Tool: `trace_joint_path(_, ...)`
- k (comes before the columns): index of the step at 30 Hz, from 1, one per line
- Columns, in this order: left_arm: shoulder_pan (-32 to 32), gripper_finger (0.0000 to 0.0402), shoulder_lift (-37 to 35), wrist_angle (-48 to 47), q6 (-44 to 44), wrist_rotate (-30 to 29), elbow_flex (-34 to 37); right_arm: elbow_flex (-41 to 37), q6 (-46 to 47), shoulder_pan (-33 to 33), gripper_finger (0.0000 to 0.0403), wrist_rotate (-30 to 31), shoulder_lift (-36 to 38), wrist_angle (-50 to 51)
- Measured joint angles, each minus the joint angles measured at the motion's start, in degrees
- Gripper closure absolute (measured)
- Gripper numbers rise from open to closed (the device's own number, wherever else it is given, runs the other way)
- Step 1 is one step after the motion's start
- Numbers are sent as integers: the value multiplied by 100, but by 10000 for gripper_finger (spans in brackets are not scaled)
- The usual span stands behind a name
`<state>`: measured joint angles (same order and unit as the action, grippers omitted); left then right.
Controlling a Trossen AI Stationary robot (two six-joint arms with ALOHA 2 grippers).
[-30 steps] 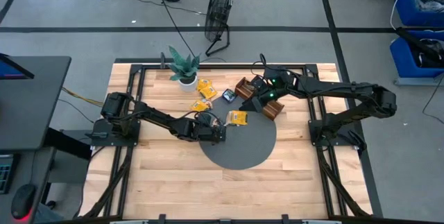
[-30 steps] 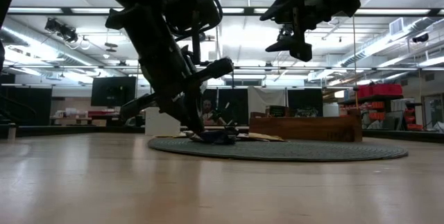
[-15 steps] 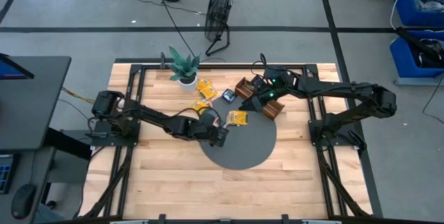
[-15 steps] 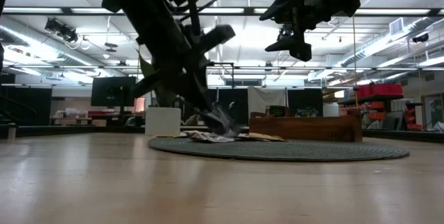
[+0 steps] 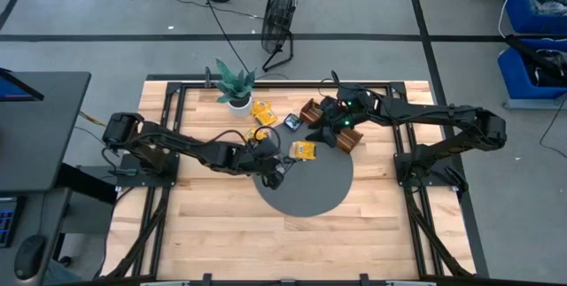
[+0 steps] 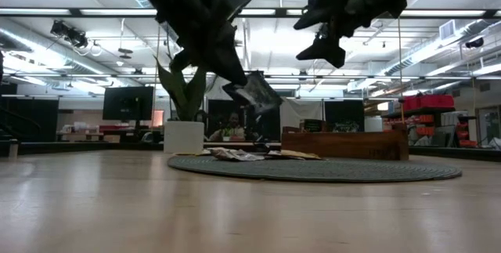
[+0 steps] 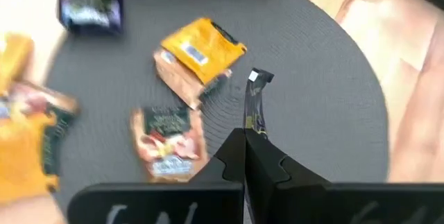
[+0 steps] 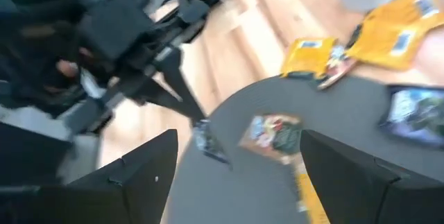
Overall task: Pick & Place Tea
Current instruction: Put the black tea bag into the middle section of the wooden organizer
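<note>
Left gripper (image 7: 244, 144) pinches a dark tea packet (image 7: 254, 106), lifted over the grey mat (image 5: 319, 193) edge. Right gripper (image 5: 330, 127) spread wide above the wooden tray (image 5: 347, 138).

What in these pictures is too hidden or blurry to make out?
- Wooden tray, high view: the right arm covers its compartments, so what they hold is hidden.
- Dark packet pinched by the left gripper: seen edge-on in the left wrist view, so its print is unreadable.
- Packets on the round mat, low view: seen edge-on and too small to count.
- Yellow packet, left wrist view: blurred and cut off by the picture's edge.
</note>
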<state>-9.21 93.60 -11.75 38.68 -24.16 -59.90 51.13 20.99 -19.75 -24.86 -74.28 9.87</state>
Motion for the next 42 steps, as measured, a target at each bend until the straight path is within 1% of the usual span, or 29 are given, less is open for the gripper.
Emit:
trace_joint_path(6,24,401,-31,283,-1082,-344,-7,0,-910,60,95,622,0,-19)
trace_joint_path(10,82,401,-31,547,-1586,-392,-7,0,-1320,194,95,644,0,-76)
trace_joint_path(13,152,401,-31,590,-1869,-392,-38,0,-1384,315,95,694,0,-74)
trace_joint_path(19,337,401,-30,630,-2588,-391,-367,0,-1407,560,95,1088,0,-58)
trace_joint_path(28,527,401,-31,667,-3311,-280,-987,0,-1239,754,108,1094,0,64)
trace_joint_path(30,531,401,-31,647,-3342,-129,-1030,0,-1149,764,116,1129,0,64)
trace_joint_path(35,529,400,-31,573,-3349,-18,-1054,0,-776,761,145,1202,0,40)
trace_joint_path(38,529,400,-31,554,-3357,-6,-1054,0,-733,761,173,1166,0,44)
trace_joint_path(42,529,400,-31,549,-3362,-5,-1054,0,-646,761,225,968,0,48)
